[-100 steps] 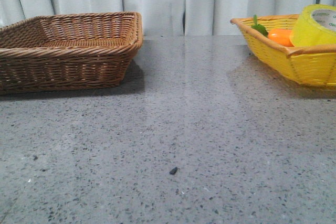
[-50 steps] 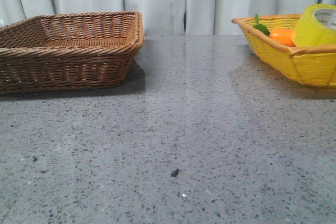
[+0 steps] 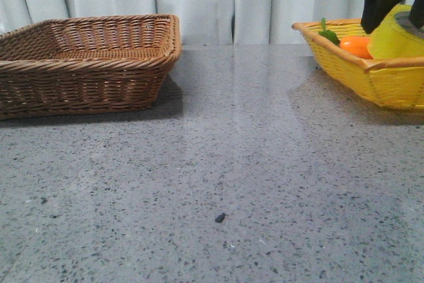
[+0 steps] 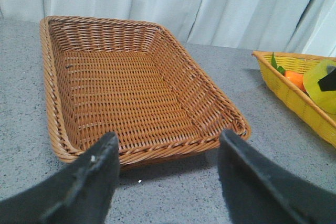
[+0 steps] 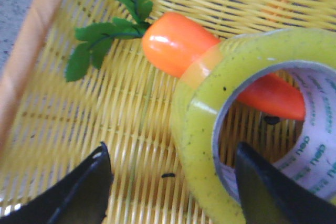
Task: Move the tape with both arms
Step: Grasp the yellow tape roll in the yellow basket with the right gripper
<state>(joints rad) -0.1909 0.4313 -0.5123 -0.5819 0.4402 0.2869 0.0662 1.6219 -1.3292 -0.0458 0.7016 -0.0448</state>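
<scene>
Wicker is seen first at the far left: a brown basket [image 3: 86,57] with a low woven rim, and the left gripper [image 4: 168,182] is held spread wide, grasping nothing, just short of its near edge. Bare grey table [image 3: 225,164] is laid out between the two baskets, so plenty of open room is offered for a handover in mid-air. At the far right a yellow basket [image 3: 371,77] is found, and in it the tape [image 5: 252,124] is propped up on its edge, leaning against an orange carrot [image 5: 178,45] that is touched by it and partly seen through its hole. The right gripper [image 5: 170,182] is poised over the roll with fingers parted and nothing held, one finger outside the yellow band and one toward the core. The roll is judged light and stiff, though smooth and likely slippery on its outer face; a pinch across the wall, inner core to outer band, is suggested. The basket's raised rim must be cleared on lifting, and the carrot may be nudged.
</scene>
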